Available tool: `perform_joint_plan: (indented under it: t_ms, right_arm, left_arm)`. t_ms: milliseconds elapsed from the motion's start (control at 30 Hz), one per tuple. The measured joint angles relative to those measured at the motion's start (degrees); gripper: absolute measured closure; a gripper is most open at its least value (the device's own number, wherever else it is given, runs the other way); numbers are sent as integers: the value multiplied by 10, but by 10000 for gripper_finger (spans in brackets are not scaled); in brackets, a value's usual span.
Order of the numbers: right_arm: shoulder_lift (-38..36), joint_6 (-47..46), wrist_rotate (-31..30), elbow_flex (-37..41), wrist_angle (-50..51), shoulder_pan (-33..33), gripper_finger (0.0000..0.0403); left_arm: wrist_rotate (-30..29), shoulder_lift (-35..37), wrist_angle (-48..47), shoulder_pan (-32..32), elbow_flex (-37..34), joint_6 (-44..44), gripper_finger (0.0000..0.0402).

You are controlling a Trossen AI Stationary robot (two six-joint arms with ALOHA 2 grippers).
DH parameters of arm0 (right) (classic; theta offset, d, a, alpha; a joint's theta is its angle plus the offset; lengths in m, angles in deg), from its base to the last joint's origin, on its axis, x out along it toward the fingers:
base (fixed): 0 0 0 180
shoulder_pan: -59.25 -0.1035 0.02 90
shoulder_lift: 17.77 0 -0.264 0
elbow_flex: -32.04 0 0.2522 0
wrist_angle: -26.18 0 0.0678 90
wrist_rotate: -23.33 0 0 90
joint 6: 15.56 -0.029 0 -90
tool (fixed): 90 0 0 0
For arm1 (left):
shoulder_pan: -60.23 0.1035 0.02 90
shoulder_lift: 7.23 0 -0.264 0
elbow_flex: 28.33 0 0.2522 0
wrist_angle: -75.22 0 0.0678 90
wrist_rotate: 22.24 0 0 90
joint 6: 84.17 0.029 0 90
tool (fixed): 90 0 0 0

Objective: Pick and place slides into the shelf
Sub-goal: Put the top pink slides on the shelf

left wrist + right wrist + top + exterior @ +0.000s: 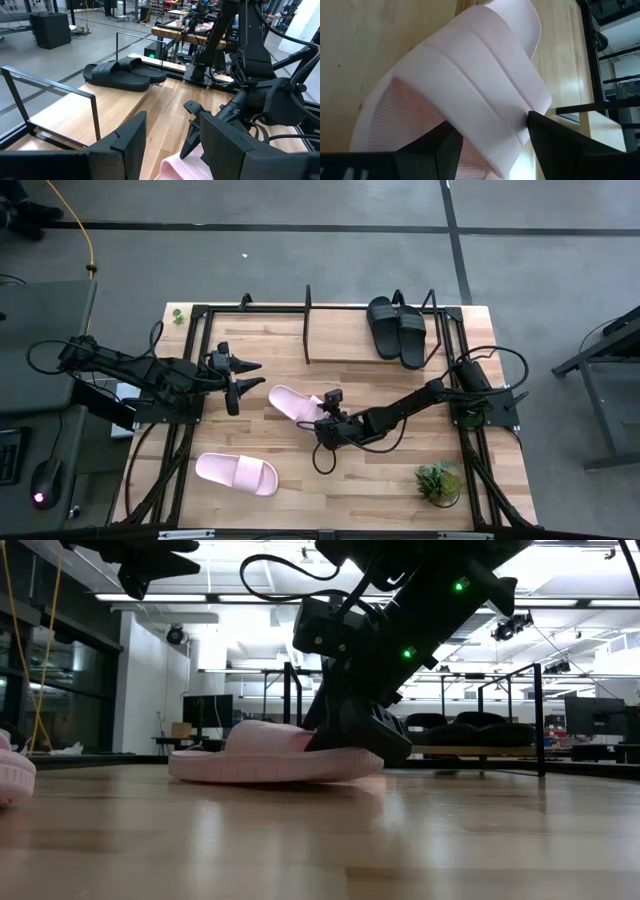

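My right jaws [322, 418] straddle the broad, finely ribbed strap of a pale pink slide [294, 402] lying sole-down near the middle of the counter [390, 480], one dark finger inside the strap and one at its outer edge; I cannot tell whether they press it yet. The right arm reaches in low from the counter's right side, forearm stretched nearly flat, wrist tipped down over the slide's toe end. My left jaws [243, 378] hang spread wide and empty above the counter's left part, just beside that slide's heel, pointing right across the counter. A second pink slide [236, 473], smooth-soled and rounded, lies well apart near the front left, with bare wood all round it. Two black slides [396, 328] sit side by side on the shelf [330, 340] at the counter's far edge, filling the right end of its light wooden board; the left part of the board is bare between thin black rods. A small green plant [438, 480] stands near the front right corner.
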Motion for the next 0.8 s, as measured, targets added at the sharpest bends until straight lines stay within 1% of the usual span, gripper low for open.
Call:
perform_joint_plan:
  t_ms: [167,533,667,800]
  right_arm:
    - [0,3,13,0,-1,0,192]
    - [0,1,21,0,-1,0,196]
    - [0,1,22,0,-1,0,219]
    - [0,1,28,0,-1,0,257]
  left_arm:
    - [0,0,0,0,0,0,234]
    - [0,0,0,0,0,0,234]
    - [0,0,0,0,0,0,234]
    - [0,0,0,0,0,0,234]
